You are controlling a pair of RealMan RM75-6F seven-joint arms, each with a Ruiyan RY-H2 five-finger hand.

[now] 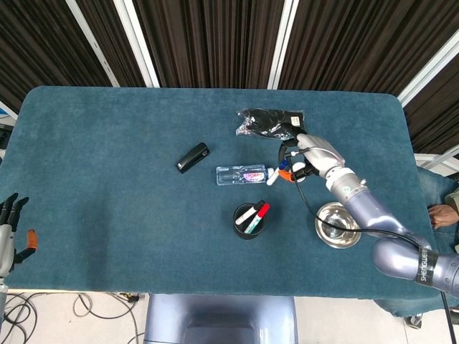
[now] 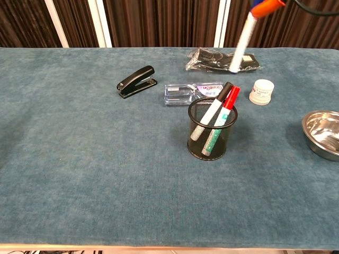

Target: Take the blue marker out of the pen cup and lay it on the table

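The right hand [image 1: 310, 154] is closed around one marker well above the table [image 1: 107, 215], up and right of the black mesh pen cup [image 2: 212, 129]. Its white, blue-capped barrel [image 2: 241, 45] hangs steeply down-left, presumably the blue marker. The left hand [image 1: 10, 226] rests spread, well apart.
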